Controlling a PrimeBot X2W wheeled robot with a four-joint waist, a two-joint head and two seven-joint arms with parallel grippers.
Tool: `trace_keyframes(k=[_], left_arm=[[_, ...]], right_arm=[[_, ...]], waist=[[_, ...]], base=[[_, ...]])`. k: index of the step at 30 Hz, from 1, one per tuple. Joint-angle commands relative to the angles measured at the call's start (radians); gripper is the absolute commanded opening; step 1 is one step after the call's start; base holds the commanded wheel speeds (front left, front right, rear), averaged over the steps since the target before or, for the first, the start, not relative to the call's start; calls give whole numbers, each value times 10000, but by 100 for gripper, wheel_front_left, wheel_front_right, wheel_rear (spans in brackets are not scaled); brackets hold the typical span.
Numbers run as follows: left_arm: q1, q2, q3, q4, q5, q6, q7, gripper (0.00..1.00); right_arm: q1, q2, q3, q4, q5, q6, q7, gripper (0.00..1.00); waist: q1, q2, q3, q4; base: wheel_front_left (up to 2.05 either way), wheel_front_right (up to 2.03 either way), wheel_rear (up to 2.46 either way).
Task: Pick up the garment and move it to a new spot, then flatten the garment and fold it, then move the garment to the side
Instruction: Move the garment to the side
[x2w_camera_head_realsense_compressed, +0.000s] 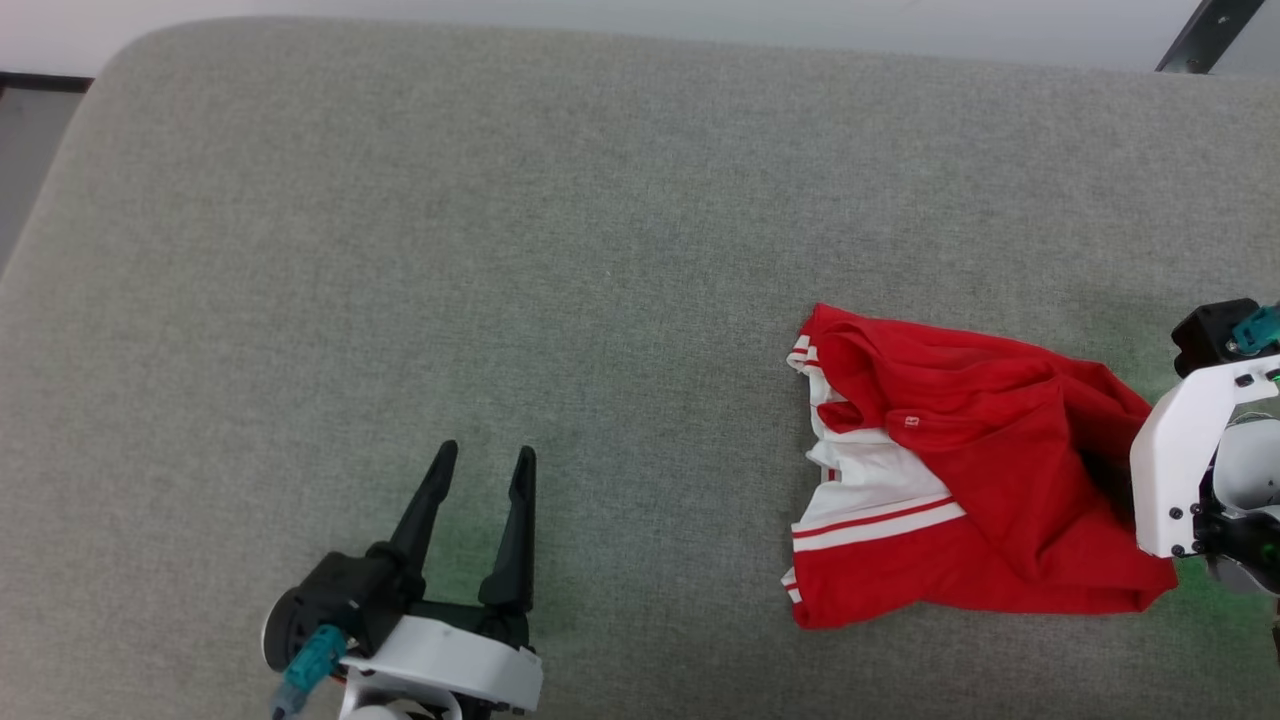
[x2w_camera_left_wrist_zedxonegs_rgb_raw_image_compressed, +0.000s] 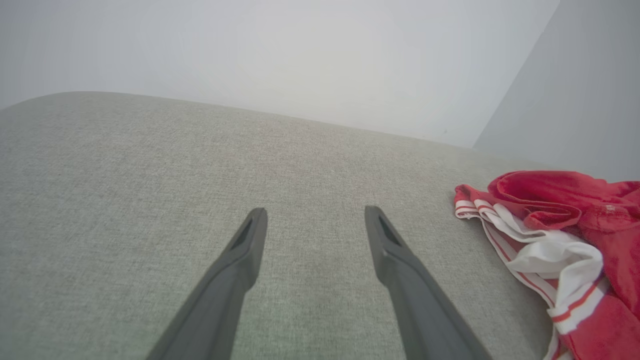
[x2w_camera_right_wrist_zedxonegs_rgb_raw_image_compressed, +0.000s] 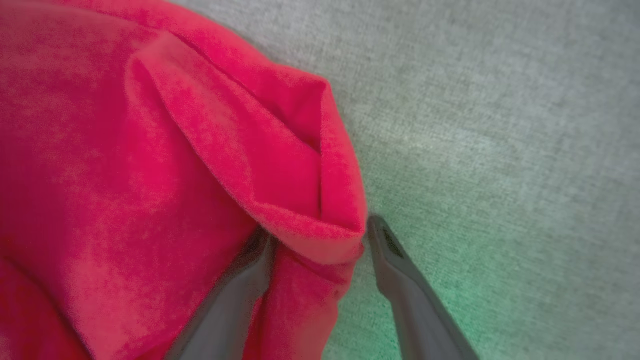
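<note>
Garment: the garment (x2w_camera_head_realsense_compressed: 980, 470), a red T-shirt, lies crumpled on the right half of the table (x2w_camera_head_realsense_compressed: 500, 250). Its white sleeve ends and striped bands are turned toward the middle, and the plain red body is bunched toward the right edge of the head view.
Table: covered in grey woven cloth and rounded at its far left corner.
Left arm pose: at the near left. The left gripper (x2w_camera_head_realsense_compressed: 487, 452) points away from the robot across bare cloth, and its long dark fingers are held well above the surface.
Left jaws: released and spread wide, with nothing between them. They are well apart from the garment, which sits at the right edge of the left wrist view.
Right arm pose: it comes in from the right edge of the head view. Its white wrist housing (x2w_camera_head_realsense_compressed: 1185, 470) stands over the garment's right end and hides the fingers below.
Right jaws: released. The right gripper (x2w_camera_right_wrist_zedxonegs_rgb_raw_image_compressed: 317, 231) is spread astride a folded red edge of the garment.
Right fingers: one finger (x2w_camera_right_wrist_zedxonegs_rgb_raw_image_compressed: 235, 295) lies against the red cloth with its tip tucked under the fold. The other finger (x2w_camera_right_wrist_zedxonegs_rgb_raw_image_compressed: 400, 270) is over bare grey cloth just beside the fold.
Grip: the fold sits between the fingers but is not pinched. The right wrist view is too soft to show whether the tips touch the table.
Light: a green glow (x2w_camera_right_wrist_zedxonegs_rgb_raw_image_compressed: 450, 295) falls on the cloth by the right fingers.
</note>
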Motion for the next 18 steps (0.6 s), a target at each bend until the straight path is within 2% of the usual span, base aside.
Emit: trace_keyframes(k=[1,9,14,18], left_arm=[[-100,-19,24,11,104,-54,-9,100],[92,-15,150,69,278,-84,-5,100],[171,-17,357,10,360,-82,-5,100],[208,-18,453,-80,421,-105,-4,100]], right_arm=[[524,538,611,622,160,8,-25,0],[633,594,434,516,532,8,-901,0],[676,862,-319,121,1025,8,-1855,0],[911,525,-756,-254,1138,-3,-2234,0]], waist=[[0,0,-54,-26],[0,0,-336,-344],[0,0,-432,-760],[0,0,-401,-1145]], base=[[0,0,0],[0,0,0],[0,0,0],[0,0,0]])
